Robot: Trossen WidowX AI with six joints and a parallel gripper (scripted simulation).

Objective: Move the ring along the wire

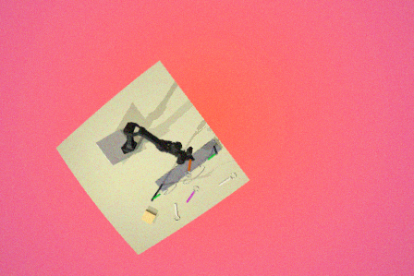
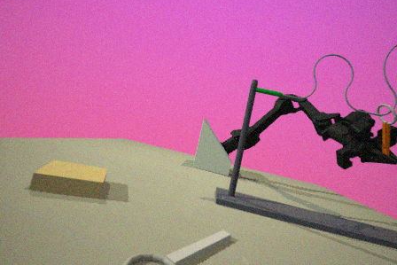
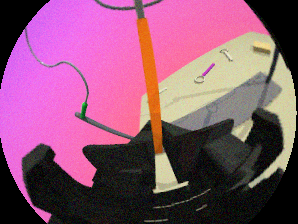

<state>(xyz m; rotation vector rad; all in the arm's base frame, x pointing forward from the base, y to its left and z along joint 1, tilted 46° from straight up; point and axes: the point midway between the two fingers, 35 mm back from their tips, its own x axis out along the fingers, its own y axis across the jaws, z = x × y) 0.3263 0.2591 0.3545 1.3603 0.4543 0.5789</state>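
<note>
The orange handle (image 1: 189, 165) (image 2: 385, 139) (image 3: 150, 80) points up from my gripper (image 1: 189, 161) (image 3: 153, 121), which is shut on its lower end. The grey ring (image 2: 378, 112) at its top is around the thin grey wire (image 2: 332, 55) (image 3: 62, 63), in the low stretch between two humps; whether they touch is too small to tell. One green part (image 1: 157, 196) (image 2: 269, 92) adjoins the near post (image 1: 159, 188) (image 2: 244, 137). The other green part (image 1: 212, 156) (image 3: 83, 110) adjoins the far post (image 1: 215, 150) (image 3: 102, 128). The ring is away from both green parts.
A long grey base (image 1: 203, 151) (image 2: 288, 215) carries the posts. A yellow block (image 1: 149, 216) (image 2: 71, 171) (image 3: 261, 47), a purple-handled ring (image 1: 190, 197) (image 3: 209, 70) and two pale-handled rings lie on the table. A pale upright panel (image 2: 210, 153) stands by the arm's base.
</note>
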